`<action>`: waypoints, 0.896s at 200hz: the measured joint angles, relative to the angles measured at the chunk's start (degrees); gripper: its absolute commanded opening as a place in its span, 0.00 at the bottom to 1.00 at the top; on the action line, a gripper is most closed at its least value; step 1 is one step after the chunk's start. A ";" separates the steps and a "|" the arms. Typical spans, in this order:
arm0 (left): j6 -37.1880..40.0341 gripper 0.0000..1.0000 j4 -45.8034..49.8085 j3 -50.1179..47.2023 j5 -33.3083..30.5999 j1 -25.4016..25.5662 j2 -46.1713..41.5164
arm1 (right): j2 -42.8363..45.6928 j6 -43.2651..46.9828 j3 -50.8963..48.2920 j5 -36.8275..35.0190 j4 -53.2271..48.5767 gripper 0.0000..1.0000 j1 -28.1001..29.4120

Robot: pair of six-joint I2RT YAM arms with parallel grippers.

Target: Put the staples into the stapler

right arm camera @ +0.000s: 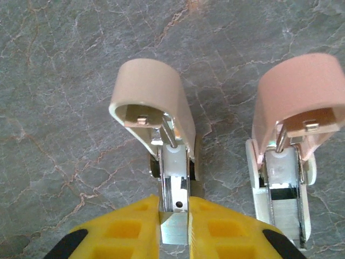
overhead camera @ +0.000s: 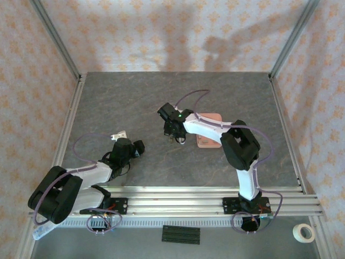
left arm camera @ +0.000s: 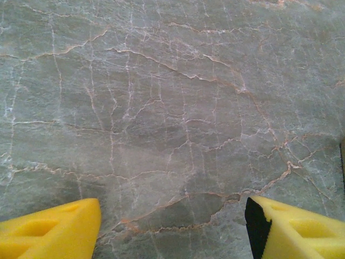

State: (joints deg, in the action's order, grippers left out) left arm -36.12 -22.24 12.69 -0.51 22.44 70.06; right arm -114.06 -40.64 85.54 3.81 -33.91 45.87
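Note:
The stapler (right arm camera: pixel 156 100) lies open on the marbled table, its pale rounded lid swung up and its metal magazine channel (right arm camera: pixel 175 181) exposed. My right gripper (right arm camera: pixel 175 202) is shut on a grey metallic block of staples (right arm camera: pixel 176 232), held right at the near end of that channel. In the top view the right gripper (overhead camera: pixel 175 131) sits mid-table, just left of the pink tray. My left gripper (left arm camera: pixel 172 216) is open over bare table, its yellow fingers (left arm camera: pixel 59 229) wide apart with nothing between them; the top view places it (overhead camera: pixel 136 147) left of centre.
A second, pinker stapler (right arm camera: pixel 291 124) lies open right beside the first. The salmon-pink tray (overhead camera: pixel 210 141) sits under the right arm's forearm. A small white object (overhead camera: pixel 118 135) lies by the left gripper. A tape roll (overhead camera: pixel 304 232) and a black strip (overhead camera: pixel 180 234) lie beyond the rail.

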 measured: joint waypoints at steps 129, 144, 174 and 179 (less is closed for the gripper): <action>0.00 0.72 -1.62 0.00 0.00 0.00 0.92 | -2.91 0.50 1.81 0.04 -0.46 0.19 -0.17; -0.02 0.72 -1.68 0.00 0.00 0.00 1.33 | -2.91 0.70 1.81 0.04 -0.66 0.19 -0.17; -0.02 0.72 -1.88 0.00 0.00 0.00 1.36 | -2.91 1.16 1.81 0.02 -1.22 0.19 -0.17; -0.02 0.72 -1.90 0.00 0.00 0.00 1.36 | -2.93 1.31 1.81 0.02 -1.31 0.19 -0.17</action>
State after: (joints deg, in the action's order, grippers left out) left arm -36.14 -24.14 12.69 -0.51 22.44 71.42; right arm -116.99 -39.33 87.35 3.84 -35.22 45.69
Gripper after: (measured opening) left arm 0.723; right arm 0.188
